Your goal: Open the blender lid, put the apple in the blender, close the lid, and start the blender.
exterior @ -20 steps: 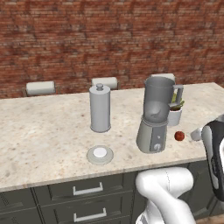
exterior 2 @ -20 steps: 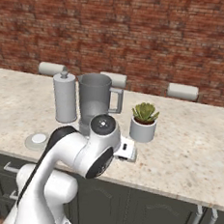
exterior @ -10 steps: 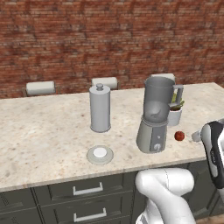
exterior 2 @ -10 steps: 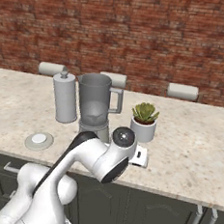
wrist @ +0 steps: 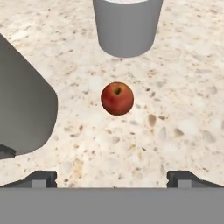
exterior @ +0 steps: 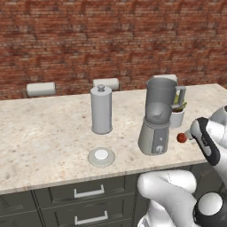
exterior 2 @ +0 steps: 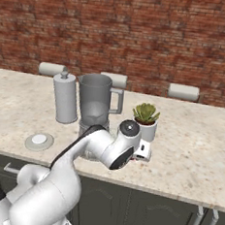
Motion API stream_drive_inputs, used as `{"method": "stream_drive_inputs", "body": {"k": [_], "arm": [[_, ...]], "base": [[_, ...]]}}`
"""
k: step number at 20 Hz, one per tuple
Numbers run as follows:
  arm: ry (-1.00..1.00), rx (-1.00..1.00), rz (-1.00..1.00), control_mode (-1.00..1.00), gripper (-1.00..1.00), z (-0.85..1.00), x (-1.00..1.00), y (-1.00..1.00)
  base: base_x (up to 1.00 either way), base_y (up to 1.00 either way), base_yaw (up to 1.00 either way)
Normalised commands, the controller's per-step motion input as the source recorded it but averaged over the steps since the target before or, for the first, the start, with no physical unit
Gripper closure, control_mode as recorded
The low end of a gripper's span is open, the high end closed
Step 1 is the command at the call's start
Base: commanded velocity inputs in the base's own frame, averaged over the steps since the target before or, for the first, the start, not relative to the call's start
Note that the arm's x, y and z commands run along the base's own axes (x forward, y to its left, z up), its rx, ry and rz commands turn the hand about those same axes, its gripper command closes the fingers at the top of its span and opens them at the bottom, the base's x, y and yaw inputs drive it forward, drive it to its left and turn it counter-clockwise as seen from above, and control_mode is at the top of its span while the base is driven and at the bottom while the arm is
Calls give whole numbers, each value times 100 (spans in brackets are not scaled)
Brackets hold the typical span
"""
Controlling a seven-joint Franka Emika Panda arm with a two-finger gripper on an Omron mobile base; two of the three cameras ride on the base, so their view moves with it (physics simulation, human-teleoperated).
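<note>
The gripper [wrist: 112, 177] is hovering over the speckled counter [wrist: 175, 113], its 2 fingertips [wrist: 41, 178] standing apart. The apple [wrist: 117, 98] is lying ahead of it, between blender [wrist: 22, 109] and plant pot [wrist: 127, 26].

This is a kitchen, with a red brick wall [exterior: 111, 40], a long speckled stone counter [exterior: 44, 133] over dark drawers [exterior: 88, 195], and a blender [exterior: 157, 117] and a small potted plant [exterior 2: 145, 120] on top.
</note>
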Motion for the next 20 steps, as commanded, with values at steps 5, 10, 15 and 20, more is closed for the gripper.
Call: {"method": "stream_drive_inputs", "body": {"k": [5,10,15,20], "arm": [[0,4,12,-100,-100,-35,45,-29],[0,0,14,-100,-100,-26,52,-14],[0,0,10,-100,-100,-26,49,0],[0,0,9,-100,-100,-28,38,0]], "base": [[0,0,0],[0,0,0],[0,0,0],[0,0,0]]}}
